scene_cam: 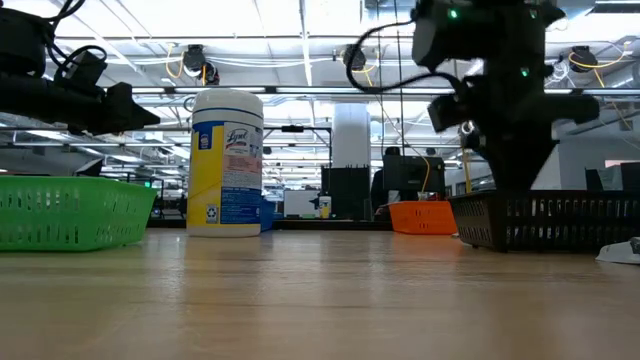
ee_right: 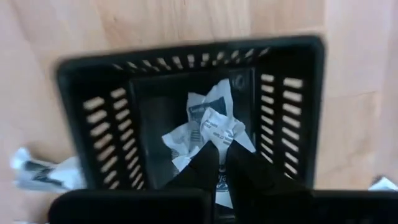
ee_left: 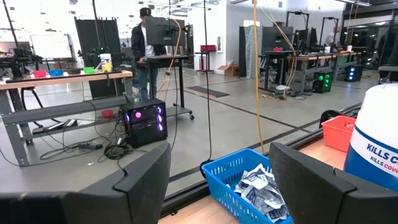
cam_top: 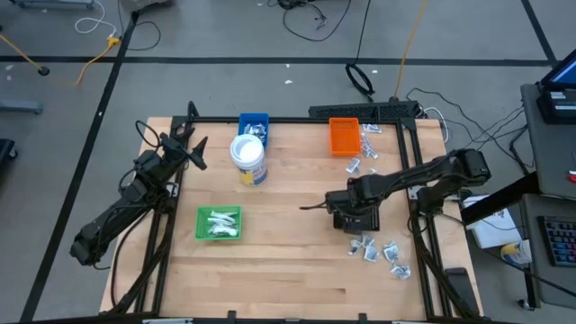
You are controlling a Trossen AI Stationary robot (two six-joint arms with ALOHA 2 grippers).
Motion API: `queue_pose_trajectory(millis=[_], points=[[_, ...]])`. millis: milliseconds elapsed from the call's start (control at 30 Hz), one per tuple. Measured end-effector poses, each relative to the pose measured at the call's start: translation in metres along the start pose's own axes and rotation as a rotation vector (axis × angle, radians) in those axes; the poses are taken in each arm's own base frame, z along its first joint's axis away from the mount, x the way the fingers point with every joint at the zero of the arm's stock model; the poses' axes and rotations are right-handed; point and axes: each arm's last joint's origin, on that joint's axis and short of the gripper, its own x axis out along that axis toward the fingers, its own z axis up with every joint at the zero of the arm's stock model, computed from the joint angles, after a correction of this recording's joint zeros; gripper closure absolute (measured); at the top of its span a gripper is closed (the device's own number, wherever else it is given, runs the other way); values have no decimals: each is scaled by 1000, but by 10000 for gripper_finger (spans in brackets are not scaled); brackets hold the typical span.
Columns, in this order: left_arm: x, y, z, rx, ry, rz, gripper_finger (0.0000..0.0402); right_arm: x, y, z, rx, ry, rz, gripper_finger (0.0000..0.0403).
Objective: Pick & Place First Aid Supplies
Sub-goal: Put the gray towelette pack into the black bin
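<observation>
The first aid supplies are small white packets. Some lie in the black tray (cam_top: 358, 219), seen as a heap (ee_right: 208, 127) in the right wrist view. More fill the green tray (cam_top: 219, 223) and the blue tray (ee_left: 252, 186), and loose ones lie on the table (cam_top: 380, 251). My right gripper (ee_right: 221, 163) hangs over the black tray, pointing down into it, fingers nearly together on a white packet. My left gripper (ee_left: 217, 186) is open, raised near the table's far left, facing the blue tray. My right gripper pinches a white packet (ee_right: 219, 142) between its two fingertips, coming from above and pointing down into the black tray. The packet's free part reaches onto the heap of packets on the tray floor. The fingers hide how far back it goes.
A white tub with a blue and yellow label (cam_top: 248, 160) stands upright between the blue and green trays. An orange tray (cam_top: 344, 135) sits at the far edge, with loose packets (cam_top: 367, 155) beside it. Bare wood lies along the near edge, between the trays.
</observation>
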Motion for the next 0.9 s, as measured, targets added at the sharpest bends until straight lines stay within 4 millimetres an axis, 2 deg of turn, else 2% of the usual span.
queue_pose_trajectory(millis=[167, 500, 600, 767, 900], points=[[0, 0, 0, 0, 0, 0, 128, 15, -1, -8, -1, 9, -4, 384], [0, 0, 0, 0, 0, 0, 127, 16, -1, -8, -1, 11, 17, 375], [0, 0, 0, 0, 0, 0, 128, 11, -2, -4, -6, 5, 54, 348], [0, 0, 0, 0, 0, 0, 121, 0, -4, 4, -7, -31, 58, 277], [0, 0, 0, 0, 0, 0, 120, -8, -4, 7, -121, -53, 63, 235]])
